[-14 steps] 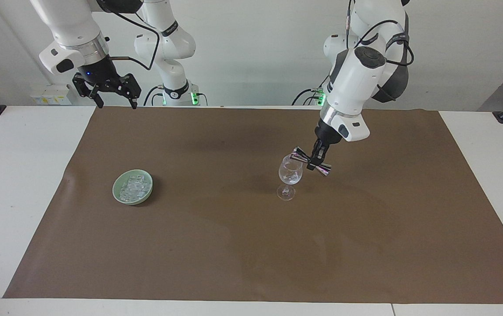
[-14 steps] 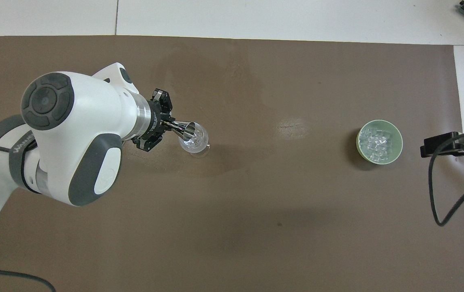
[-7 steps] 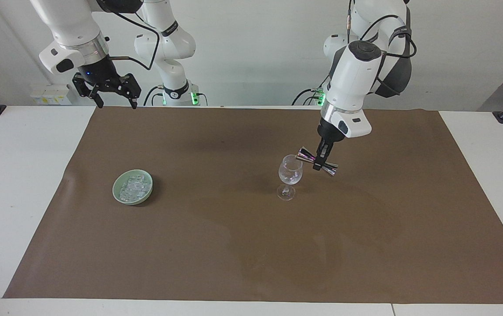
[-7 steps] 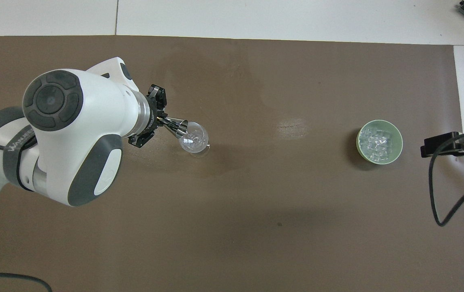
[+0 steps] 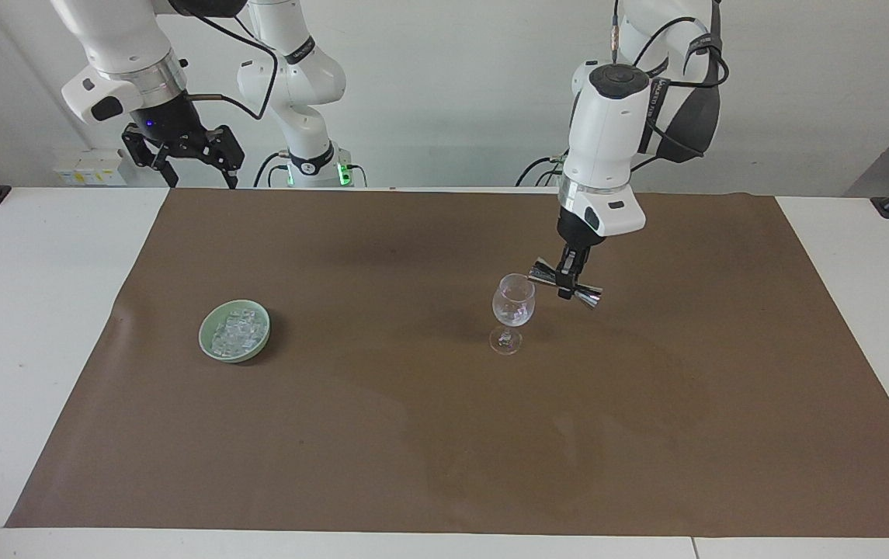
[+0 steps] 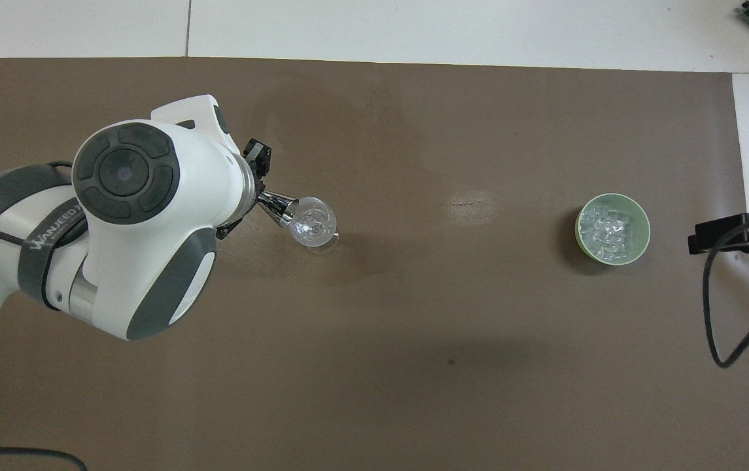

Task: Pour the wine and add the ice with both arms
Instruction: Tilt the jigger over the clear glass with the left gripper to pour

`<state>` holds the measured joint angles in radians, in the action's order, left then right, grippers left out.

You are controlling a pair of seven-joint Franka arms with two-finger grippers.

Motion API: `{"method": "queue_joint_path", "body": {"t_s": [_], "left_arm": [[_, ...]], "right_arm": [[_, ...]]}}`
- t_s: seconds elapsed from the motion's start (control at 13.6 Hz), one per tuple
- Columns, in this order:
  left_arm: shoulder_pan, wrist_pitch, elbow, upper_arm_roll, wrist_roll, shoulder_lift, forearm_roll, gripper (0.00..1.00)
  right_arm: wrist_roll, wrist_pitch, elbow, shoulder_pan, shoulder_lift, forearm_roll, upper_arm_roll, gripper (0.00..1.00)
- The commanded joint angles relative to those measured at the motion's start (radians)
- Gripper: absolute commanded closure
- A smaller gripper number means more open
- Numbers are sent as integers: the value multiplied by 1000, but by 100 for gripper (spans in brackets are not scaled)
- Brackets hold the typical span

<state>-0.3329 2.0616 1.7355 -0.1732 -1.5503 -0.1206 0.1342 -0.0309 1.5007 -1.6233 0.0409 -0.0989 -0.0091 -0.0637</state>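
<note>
- Left gripper (image 5: 568,280) clamped on a steel jigger (image 5: 566,283), lying sideways at the wine glass (image 5: 513,309) rim's 3 o'clock, facing view.
- Right gripper (image 5: 194,172) fingers apart, waiting above the table (image 5: 40,326) edge.
- Ice (image 5: 237,332) in green bowl (image 5: 258,352), well apart from glass.

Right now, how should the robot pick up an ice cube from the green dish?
Probably straight down from above: the ice is piled loose in the shallow open green dish, so only its top shows. Pinch one upper cube by two flat sides, using the open right gripper.
</note>
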Motion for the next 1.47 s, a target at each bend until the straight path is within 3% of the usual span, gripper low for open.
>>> {"method": "queue_joint_path", "body": {"t_s": [0.0,0.59,1.03,1.25,1.4], "left_arm": [[-40,-43,-59,18,-36,-27,33,100],[-75,-43,-79,18,-27,-39,142,100],[-72,-41,-65,21,-25,-33,148,100],[-60,-34,-41,29,-25,-24,119,100],[-13,-23,-28,40,-11,-22,0,100]], "right_arm": [[13,-16,7,-19,-1,11,-1,0],[9,29,-15,-32,-5,12,-2,0],[11,116,-62,-30,-5,17,2,0],[32,176,-117,-29,-7,21,4,0],[86,243,-173,-29,-16,23,2,0]]}}
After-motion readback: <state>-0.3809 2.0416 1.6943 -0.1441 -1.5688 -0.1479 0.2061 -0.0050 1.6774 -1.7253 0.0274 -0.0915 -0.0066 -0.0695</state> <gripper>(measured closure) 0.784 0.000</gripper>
